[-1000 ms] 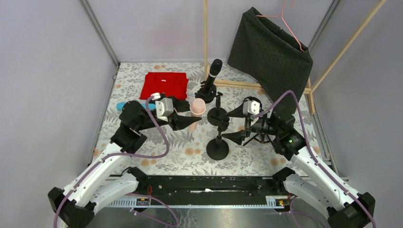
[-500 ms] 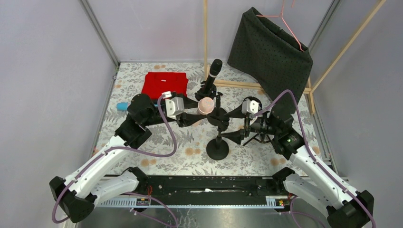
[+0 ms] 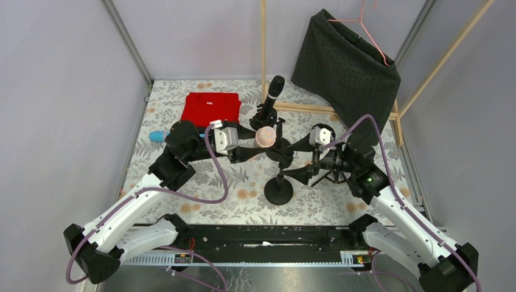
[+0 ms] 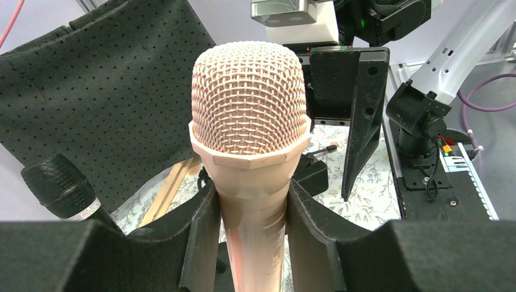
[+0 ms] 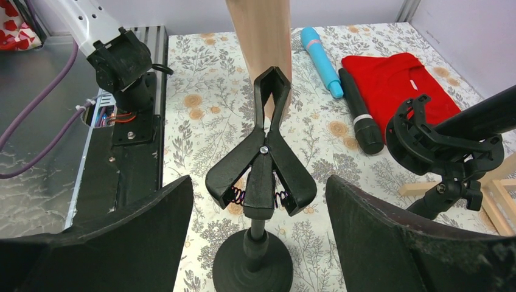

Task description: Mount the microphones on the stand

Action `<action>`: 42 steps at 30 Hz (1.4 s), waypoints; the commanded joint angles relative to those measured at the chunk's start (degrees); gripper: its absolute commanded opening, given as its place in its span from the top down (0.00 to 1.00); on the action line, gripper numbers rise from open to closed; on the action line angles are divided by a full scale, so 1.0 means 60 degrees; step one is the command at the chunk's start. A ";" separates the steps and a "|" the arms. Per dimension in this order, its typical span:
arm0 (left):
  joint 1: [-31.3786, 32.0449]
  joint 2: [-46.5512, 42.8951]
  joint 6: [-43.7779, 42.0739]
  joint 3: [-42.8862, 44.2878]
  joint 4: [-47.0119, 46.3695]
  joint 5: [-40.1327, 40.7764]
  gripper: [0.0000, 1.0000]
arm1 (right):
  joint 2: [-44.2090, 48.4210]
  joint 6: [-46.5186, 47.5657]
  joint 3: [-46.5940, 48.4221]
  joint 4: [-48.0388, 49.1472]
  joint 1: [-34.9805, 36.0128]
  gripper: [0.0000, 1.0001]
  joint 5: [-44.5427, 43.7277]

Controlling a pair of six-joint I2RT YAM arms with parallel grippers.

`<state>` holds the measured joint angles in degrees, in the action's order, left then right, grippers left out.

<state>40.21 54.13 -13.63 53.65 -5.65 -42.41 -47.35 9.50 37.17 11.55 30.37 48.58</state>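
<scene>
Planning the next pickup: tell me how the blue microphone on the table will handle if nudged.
The blue microphone is a round, straight stick lying flat on the table, so a sideways nudge would probably roll it. Its body looks smooth, so it may slip when gripped. Likely stiff when lifted.

Floral table carried a red cloth, blue microphone and black microphone beside it, and a round stand base.
</scene>
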 commanded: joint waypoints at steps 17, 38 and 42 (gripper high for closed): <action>0.0138 0.0457 -0.0969 0.0930 0.0156 -0.0312 1.00 | 0.0043 -0.0217 -0.0020 0.0371 -0.0024 0.42 0.0121; 0.0253 0.1093 0.1151 0.0767 -0.1968 -0.0578 1.00 | -0.0252 -0.0338 0.0207 0.0222 -0.0032 1.00 0.0150; 0.0286 0.1137 0.1460 0.0498 -0.2476 -0.0592 1.00 | -0.0261 -0.0337 0.0185 0.0224 -0.0026 1.00 0.0159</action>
<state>41.54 61.08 -7.84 57.17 -12.62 -44.60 -48.49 7.18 37.10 12.71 30.37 49.19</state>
